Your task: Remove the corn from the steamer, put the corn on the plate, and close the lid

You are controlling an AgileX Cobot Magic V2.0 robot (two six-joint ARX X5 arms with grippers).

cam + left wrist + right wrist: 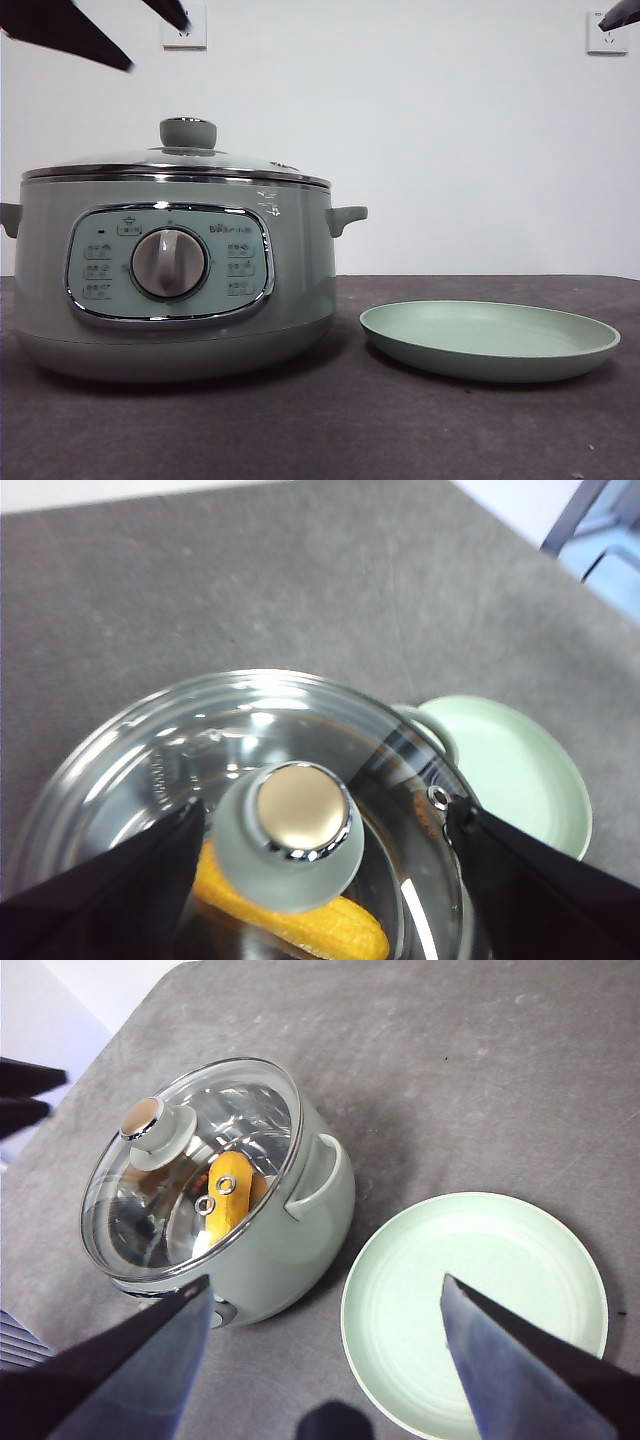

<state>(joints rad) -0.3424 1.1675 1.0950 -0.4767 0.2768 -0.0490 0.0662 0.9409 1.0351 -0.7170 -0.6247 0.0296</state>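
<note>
The pale green steamer (300, 270) stands at the left of the table with its glass lid (170, 160) on. The yellow corn (330, 930) lies inside and shows through the glass, also in the right wrist view (228, 1195). My left gripper (325, 815) hangs open above the lid's knob (298, 825), one jaw on either side, not touching it. In the front view the left gripper (155, 45) shows at the top left corner. The plate (490, 335) lies bare to the right of the steamer. My right gripper (325, 1282) is open, high above steamer and plate.
The steamer's side handle (347, 216) points toward the plate, with a small gap between pot and plate. Dark grey tabletop (340, 430) runs in front of both. A white wall with sockets (185, 30) stands behind.
</note>
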